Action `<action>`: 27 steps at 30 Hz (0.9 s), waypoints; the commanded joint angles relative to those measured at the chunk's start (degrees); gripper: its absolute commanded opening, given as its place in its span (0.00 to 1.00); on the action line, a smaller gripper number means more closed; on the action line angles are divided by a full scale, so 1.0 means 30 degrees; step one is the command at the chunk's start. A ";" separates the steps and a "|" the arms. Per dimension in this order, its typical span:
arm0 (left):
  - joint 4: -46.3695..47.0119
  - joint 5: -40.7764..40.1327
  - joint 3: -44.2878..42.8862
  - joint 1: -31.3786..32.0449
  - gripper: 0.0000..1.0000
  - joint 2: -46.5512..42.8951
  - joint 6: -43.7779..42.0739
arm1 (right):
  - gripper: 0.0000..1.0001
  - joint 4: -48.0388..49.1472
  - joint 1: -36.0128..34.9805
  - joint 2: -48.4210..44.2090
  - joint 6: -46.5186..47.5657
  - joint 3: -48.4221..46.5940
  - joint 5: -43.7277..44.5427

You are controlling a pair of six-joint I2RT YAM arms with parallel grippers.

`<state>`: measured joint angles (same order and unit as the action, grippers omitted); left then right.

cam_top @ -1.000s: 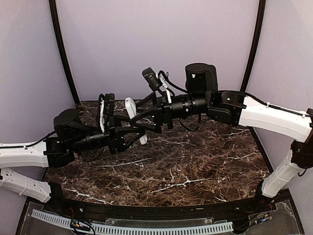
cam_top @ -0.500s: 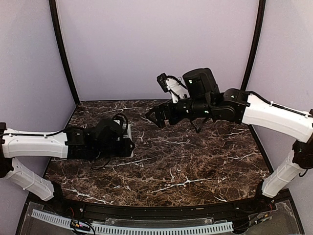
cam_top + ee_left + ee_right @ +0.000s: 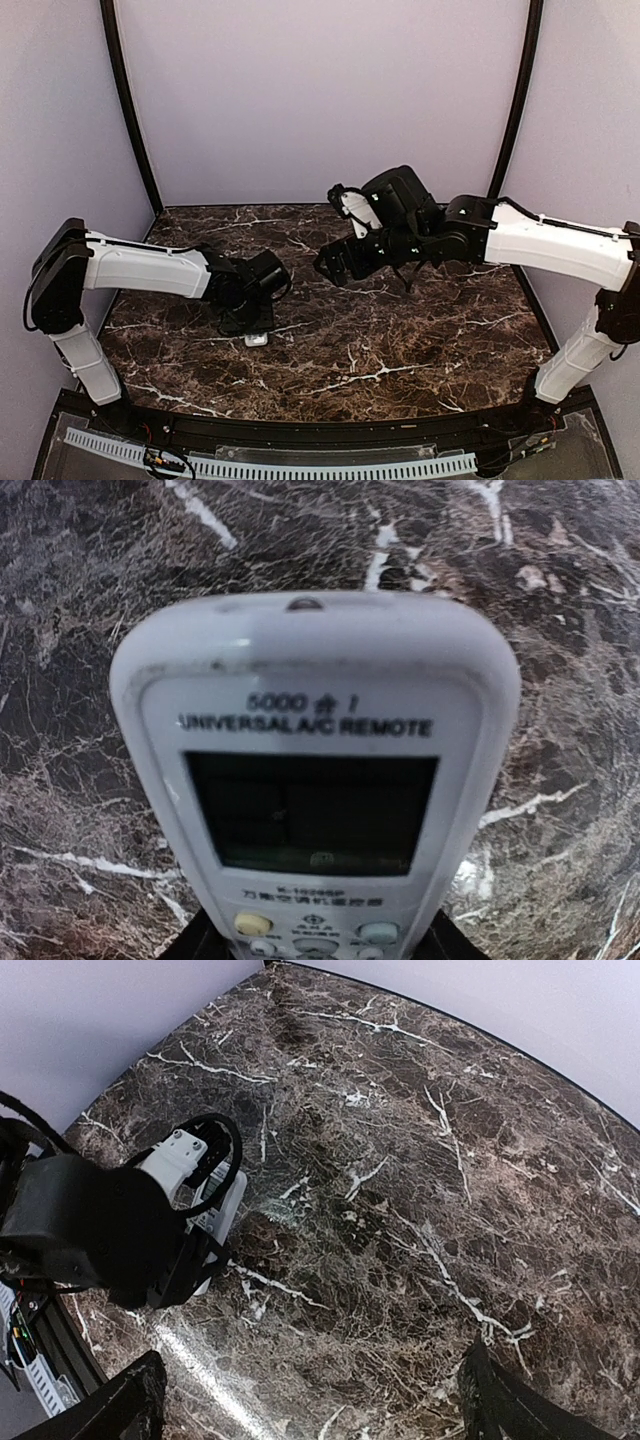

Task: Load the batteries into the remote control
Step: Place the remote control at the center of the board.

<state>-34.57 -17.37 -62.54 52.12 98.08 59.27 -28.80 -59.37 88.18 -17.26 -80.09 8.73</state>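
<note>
**Left gripper holds the white remote over the marble table; right gripper hangs wide open**

The white rectangular plastic remote control (image 3: 315,780) fills the middle of the left wrist view. Its screen face is towards the camera, with a dark display, the print "UNIVERSAL A/C REMOTE" above it, and a yellow and a pale green button at the bottom edge of the frame. In the overhead view only its white end (image 3: 256,339) shows, left of centre and low over the table. Whether it touches the surface cannot be told.

The left gripper (image 3: 252,318) points down and is closed on the remote's sides, with its dark fingers (image 3: 200,942) flanking the body at the bottom of the wrist frame.

The right gripper (image 3: 335,262) hangs above the centre of the table, well apart from the remote. Its fingers (image 3: 125,1410) are spread wide into the lower corners of its wrist view, with nothing between them.

Beneath both lies the dark brown, white-veined marble-patterned table top (image 3: 420,340).
</note>
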 commanded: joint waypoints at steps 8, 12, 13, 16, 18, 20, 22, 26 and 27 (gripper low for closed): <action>-0.1290 0.2092 -0.1366 -0.0651 0.35 0.2534 0.0487 | 0.99 0.0173 -0.0019 -0.0288 -0.0170 0.0558 -0.0012; -0.1253 0.2179 -0.1395 -0.0699 0.62 0.2739 0.0474 | 0.99 0.0172 -0.0028 -0.0317 -0.0137 0.0591 -0.0039; -0.1252 0.2191 -0.1405 -0.0716 0.64 0.2736 0.0452 | 0.99 0.0166 -0.0022 -0.0322 -0.0133 0.0594 -0.0032; -0.1194 0.2145 -0.1417 -0.0714 0.71 0.2726 0.0353 | 0.99 0.0121 -0.0021 -0.0355 -0.0130 0.0573 -0.0039; -0.1207 0.2092 -0.1440 -0.0711 0.74 0.2696 0.0304 | 0.99 0.0092 -0.0020 -0.0389 -0.0082 0.0580 -0.0060; -0.1312 0.1935 -0.1446 -0.0704 0.75 0.2546 0.0286 | 0.99 0.0083 -0.0029 -0.0470 -0.0089 0.0637 -0.0014; -0.1570 0.1333 -0.1465 -0.0707 0.78 0.2179 0.0222 | 0.99 0.0082 0.0016 -0.0589 -0.0078 0.0772 0.0155; -0.2426 -0.0304 -0.1730 -0.0704 0.82 0.0799 -0.0175 | 0.99 -0.0059 0.0915 -0.0950 -0.0523 0.1361 0.0962; -0.2548 -0.0583 -0.1750 -0.0703 0.82 0.0054 -0.0556 | 0.99 -0.0024 0.1447 -0.1218 -0.0690 0.1683 0.0983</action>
<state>-37.93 -14.00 -66.72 50.09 105.19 59.92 -28.80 -58.76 87.53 -17.78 -77.65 9.10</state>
